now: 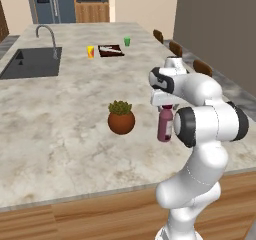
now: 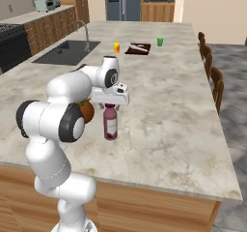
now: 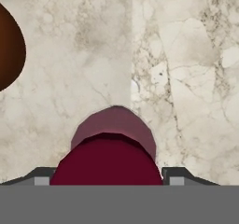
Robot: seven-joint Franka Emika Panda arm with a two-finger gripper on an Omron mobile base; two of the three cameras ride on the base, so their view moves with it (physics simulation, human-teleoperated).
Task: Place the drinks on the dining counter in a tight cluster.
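Note:
The tall dark-red bottle (image 1: 165, 126) (image 2: 110, 124) stands upright near the front right part of the dining counter (image 1: 60, 124) (image 2: 169, 120). My gripper (image 1: 165, 109) (image 2: 111, 105) comes down over it from above, one finger against each side of its top. In the hand view the maroon cap and dark-red shoulder (image 3: 112, 125) fill the space between the fingertips, where the gripper (image 3: 108, 178) is shut on the bottle. Its base looks to be at the counter surface.
A round brown plant pot (image 1: 121, 120) (image 2: 87, 111) (image 3: 9, 50) sits just left of the bottle. Far back are a yellow cup (image 1: 90, 52), a green cup (image 1: 127, 41) and a dark board (image 1: 111, 50). The sink (image 1: 32, 63) lies far left, and chairs (image 2: 217, 81) line the right edge.

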